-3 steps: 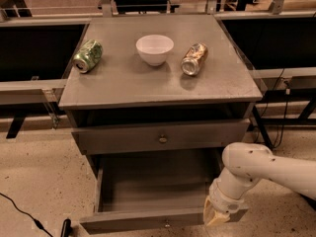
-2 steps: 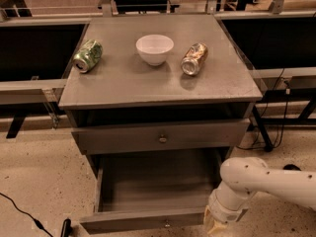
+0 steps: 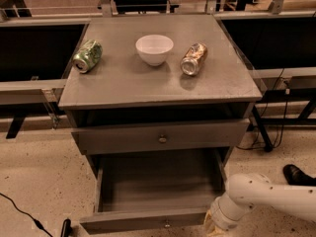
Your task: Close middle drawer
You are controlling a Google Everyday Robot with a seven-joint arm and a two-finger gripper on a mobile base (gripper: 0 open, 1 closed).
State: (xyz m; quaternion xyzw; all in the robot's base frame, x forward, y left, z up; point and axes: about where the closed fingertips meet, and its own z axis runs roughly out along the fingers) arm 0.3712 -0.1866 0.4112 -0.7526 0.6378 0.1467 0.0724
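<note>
My middle drawer point(image 3: 158, 184) stands pulled far out from the front of the cabinet point(image 3: 133, 85), not yet closed, and my gripper point(image 3: 214, 225) sits by the right end of its front panel, clenched or released I cannot tell, with the whole push inward left to do.

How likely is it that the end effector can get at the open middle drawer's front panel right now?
Probably yes: the end effector hangs low beside the right end of the middle drawer's front panel, with nothing visible between them.
</note>
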